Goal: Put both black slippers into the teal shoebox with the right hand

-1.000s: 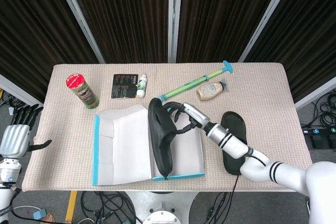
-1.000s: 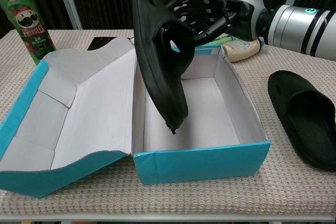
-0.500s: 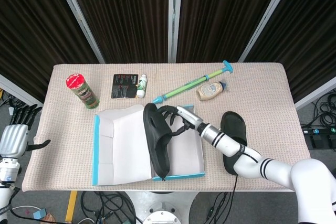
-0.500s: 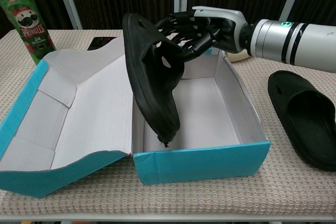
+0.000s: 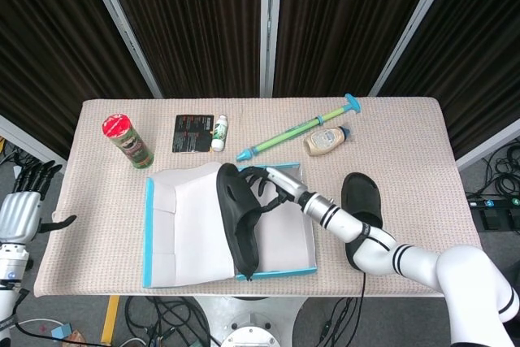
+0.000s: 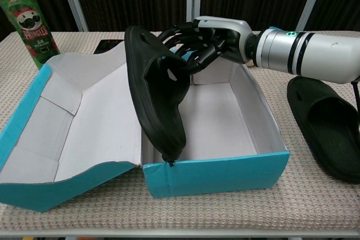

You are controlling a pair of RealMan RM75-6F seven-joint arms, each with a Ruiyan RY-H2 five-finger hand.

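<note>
My right hand grips a black slipper by its strap. The slipper stands on edge, tilted, over the left side of the open teal shoebox, its lower tip near the front wall. The box's white-lined lid lies folded open to the left. A second black slipper lies flat on the table to the right of the box. My left hand hangs off the table's left edge, fingers apart, holding nothing.
A Pringles can stands at the back left. Behind the box lie a black card, a small white bottle, a green syringe-like tube and a mayonnaise bottle.
My right hand has carried the held slipper leftward and lower over the box, toward the lid hinge side. The other slipper and my left hand have stayed put.
</note>
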